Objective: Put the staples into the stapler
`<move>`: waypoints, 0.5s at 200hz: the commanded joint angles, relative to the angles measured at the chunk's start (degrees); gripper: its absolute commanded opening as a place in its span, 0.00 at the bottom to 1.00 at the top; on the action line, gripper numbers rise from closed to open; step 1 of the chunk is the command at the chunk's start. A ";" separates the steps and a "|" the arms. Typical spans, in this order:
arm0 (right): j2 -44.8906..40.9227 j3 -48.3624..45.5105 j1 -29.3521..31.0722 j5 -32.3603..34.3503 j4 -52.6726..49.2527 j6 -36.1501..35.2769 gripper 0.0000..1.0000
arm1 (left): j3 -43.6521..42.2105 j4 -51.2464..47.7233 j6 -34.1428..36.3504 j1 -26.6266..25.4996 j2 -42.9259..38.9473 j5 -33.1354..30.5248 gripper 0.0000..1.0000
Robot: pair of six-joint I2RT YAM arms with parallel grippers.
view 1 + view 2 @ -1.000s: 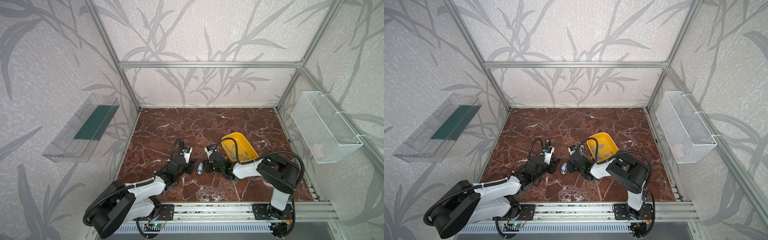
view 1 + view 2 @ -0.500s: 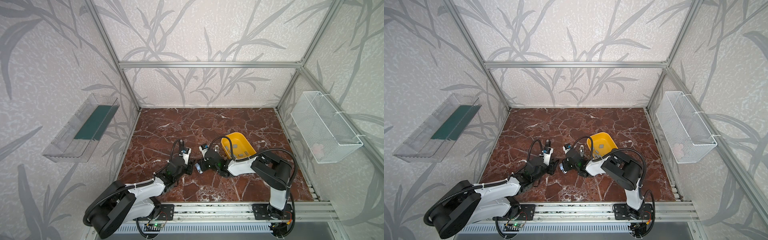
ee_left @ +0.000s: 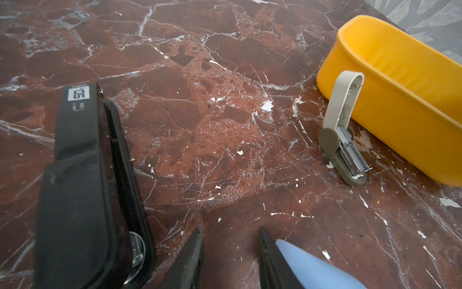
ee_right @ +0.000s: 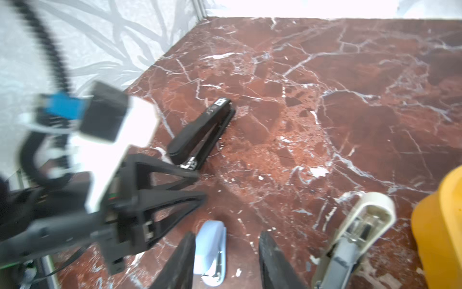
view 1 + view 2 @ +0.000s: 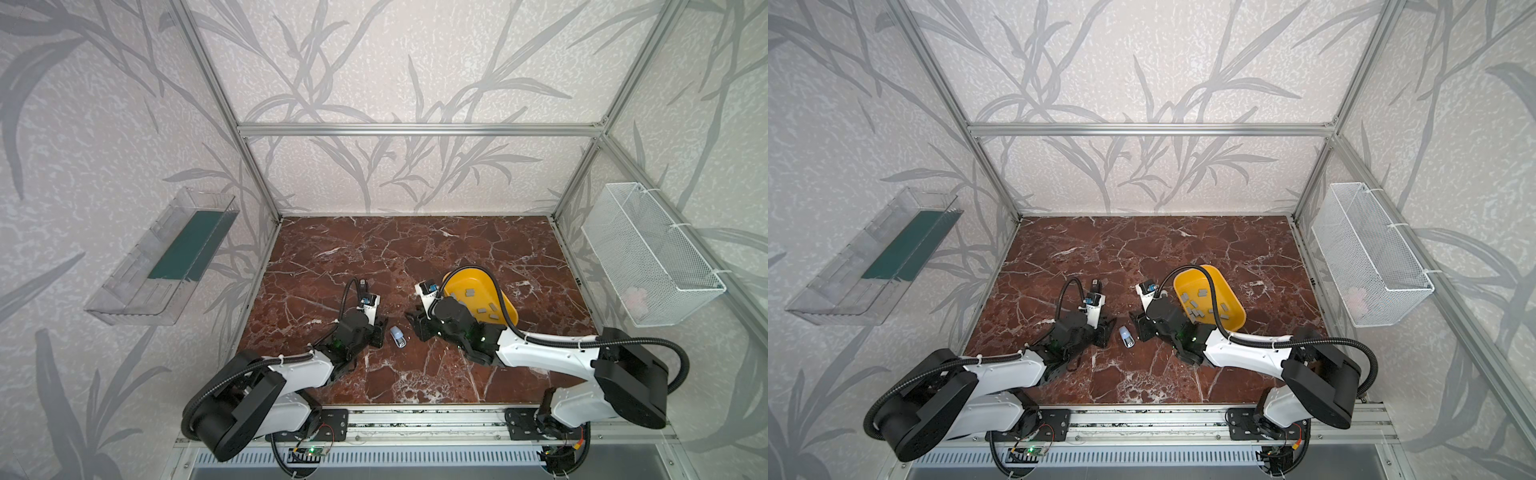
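Note:
Several grey staples lie in a yellow bin. A small light-blue stapler lies flat on the marble between both arms. My right gripper is open and raised clear of it. My left gripper is open and empty, the blue stapler just outside one finger. A beige stapler sits flipped open beside the bin. A black stapler lies by the left gripper.
Red marble tabletop inside an aluminium frame. A clear wall tray hangs on the left, a white wire basket on the right. The right arm's cable arcs over the bin.
The right gripper's jaws have spread apart as the arm rose clear of the blue stapler. The left gripper has narrowed slightly. The blue stapler has stayed in place.

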 commanded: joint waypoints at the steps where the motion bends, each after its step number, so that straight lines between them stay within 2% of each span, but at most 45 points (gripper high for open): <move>1: 2.12 1.80 2.56 2.46 -3.39 -0.92 0.43 | 1.39 2.88 -1.27 0.90 1.32 1.18 0.36; 51: 10.72 6.16 4.08 2.39 -4.43 -0.33 0.41 | 1.92 1.87 -1.29 1.36 0.69 2.18 0.36; 100: 14.49 7.95 4.08 3.18 -4.48 -0.22 0.36 | 1.65 0.99 -0.50 1.45 -0.35 2.18 0.35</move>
